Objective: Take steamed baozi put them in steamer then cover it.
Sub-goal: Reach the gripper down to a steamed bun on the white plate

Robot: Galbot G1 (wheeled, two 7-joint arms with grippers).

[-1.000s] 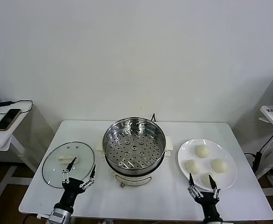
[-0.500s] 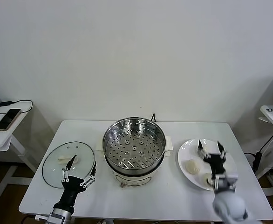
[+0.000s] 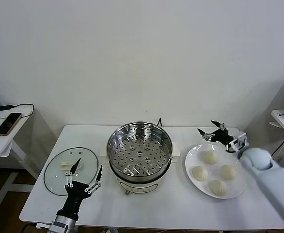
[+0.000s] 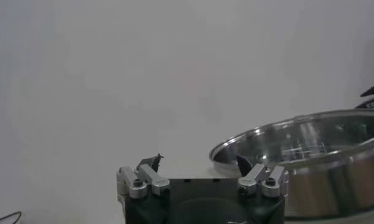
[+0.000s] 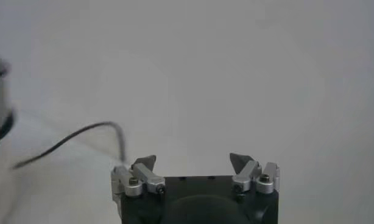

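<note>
The steamer (image 3: 139, 155), a shiny steel pot with a perforated tray, stands open at the table's middle; its rim also shows in the left wrist view (image 4: 309, 146). Several cream-white baozi (image 3: 210, 157) lie on a white plate (image 3: 191, 161) to its right. The glass cover (image 3: 70, 171) lies flat to its left. My right gripper (image 3: 213, 130) hovers open and empty above the plate's far edge, pointing toward the wall (image 5: 193, 161). My left gripper (image 3: 86, 175) stands open and empty at the cover's near right edge (image 4: 199, 163).
The white table (image 3: 151, 208) holds everything. A black cable (image 3: 159, 121) runs behind the steamer. A side table with a phone (image 3: 6, 124) is at the far left, and another small table (image 3: 283, 116) at the far right.
My right arm has swung from the table's front edge across the plate to above its far edge. All the baozi show again. The left gripper has barely shifted.
</note>
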